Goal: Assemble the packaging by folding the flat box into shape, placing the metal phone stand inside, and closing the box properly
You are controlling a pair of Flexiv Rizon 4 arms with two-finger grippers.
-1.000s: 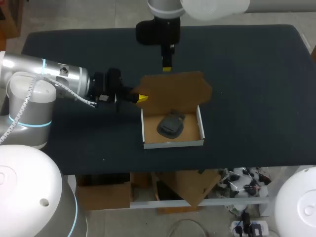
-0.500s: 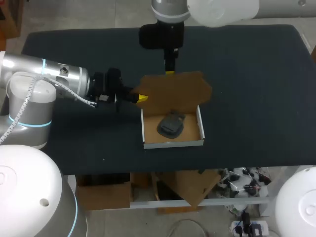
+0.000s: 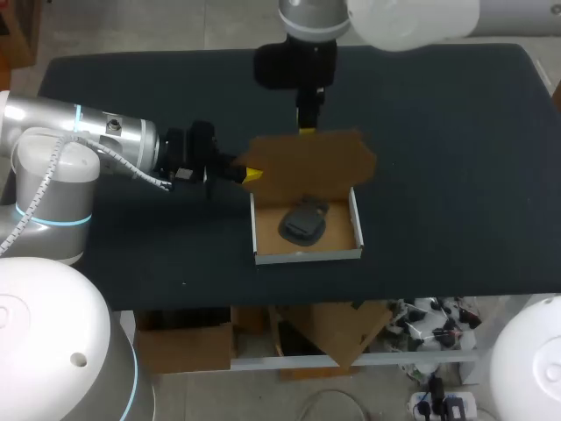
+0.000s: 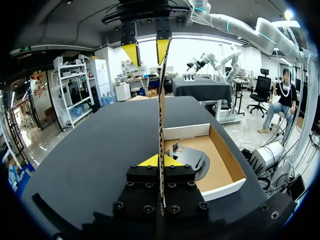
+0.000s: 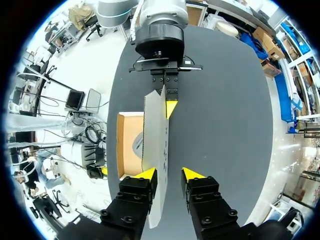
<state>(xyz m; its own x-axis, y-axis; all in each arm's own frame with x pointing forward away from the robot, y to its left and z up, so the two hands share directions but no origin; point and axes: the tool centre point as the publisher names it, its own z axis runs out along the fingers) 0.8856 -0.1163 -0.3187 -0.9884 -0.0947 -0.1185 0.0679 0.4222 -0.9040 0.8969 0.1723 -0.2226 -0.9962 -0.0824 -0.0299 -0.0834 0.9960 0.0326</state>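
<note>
Closure is the step in hand, as I judge it. The box (image 3: 307,254) sits folded into shape near the middle of the counter (image 3: 438,132), and the metal phone stand (image 3: 302,222) lies inside on its floor. The lid (image 3: 316,158) stands roughly upright from the box's far wall.

The left pincer (image 3: 252,174) pinches the lid's side edge, one yellow tip on each face of the cardboard, as the left wrist view shows. The right pincer (image 3: 307,130) hangs at the lid's top edge with its fingers spread. In the right wrist view the cardboard runs between them, close against one finger and apart from the other, so it grips nothing.

The next move likely calls for the right pincer to bear on the lid and swing it down over the box, with the left pincer letting go in time. The lid's front flap then needs tucking inside the front wall without pressing on the stand.
</note>
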